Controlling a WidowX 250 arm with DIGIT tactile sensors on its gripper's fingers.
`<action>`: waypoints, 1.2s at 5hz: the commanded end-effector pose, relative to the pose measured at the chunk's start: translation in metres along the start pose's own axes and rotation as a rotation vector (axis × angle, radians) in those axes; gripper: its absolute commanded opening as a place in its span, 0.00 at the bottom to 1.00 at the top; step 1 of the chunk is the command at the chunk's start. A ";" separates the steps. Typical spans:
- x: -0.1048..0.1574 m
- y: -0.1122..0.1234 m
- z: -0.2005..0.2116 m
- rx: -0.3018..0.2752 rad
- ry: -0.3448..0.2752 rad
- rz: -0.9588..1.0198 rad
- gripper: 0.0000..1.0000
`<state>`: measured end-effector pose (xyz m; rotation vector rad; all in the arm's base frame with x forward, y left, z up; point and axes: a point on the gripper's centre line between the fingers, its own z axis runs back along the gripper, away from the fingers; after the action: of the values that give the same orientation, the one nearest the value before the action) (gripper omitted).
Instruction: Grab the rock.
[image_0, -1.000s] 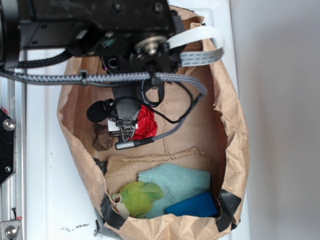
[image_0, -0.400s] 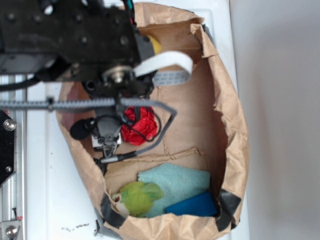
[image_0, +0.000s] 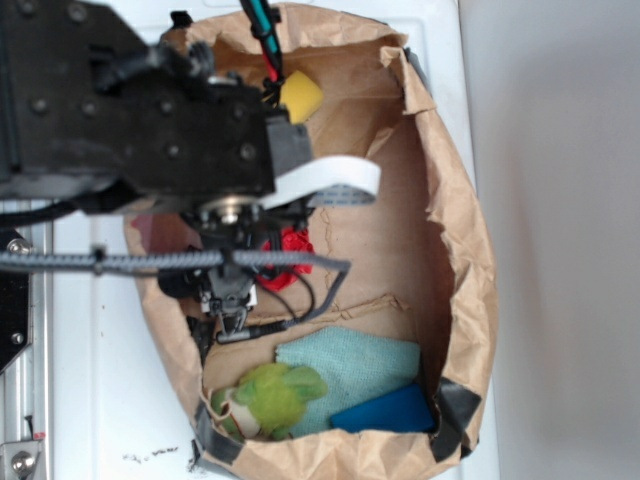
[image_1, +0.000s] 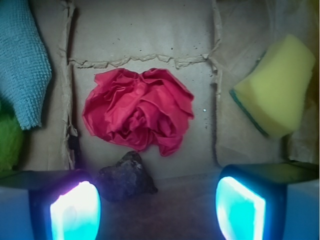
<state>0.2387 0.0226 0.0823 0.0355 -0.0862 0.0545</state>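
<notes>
Exterior looks straight down; wrist close, low (both share red wad).

Brown paper bag floor carries rock, red wad, yellow sponge, teal cloth.

Arm comes in from upper left of exterior view, big black housing w/ bolts filling that corner. Wrist points down, white ribbon cable looping off its right side, braided grey cable running across below. Gripper hangs under wrist, pointing straight down, partly hidden by cabling. In wrist view both fingers sit at bottom corners, left & right, pads glowing cyan, set wide apart w/ a clear gap between them, nothing clamped. Left pad looks brighter, pinkish edge.
</notes>
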 end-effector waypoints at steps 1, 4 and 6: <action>0.007 -0.011 0.001 -0.007 -0.004 0.004 1.00; 0.001 -0.025 -0.012 -0.014 0.024 0.007 1.00; 0.000 -0.039 -0.034 -0.006 0.016 0.009 1.00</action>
<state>0.2396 -0.0147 0.0407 0.0273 -0.0455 0.0746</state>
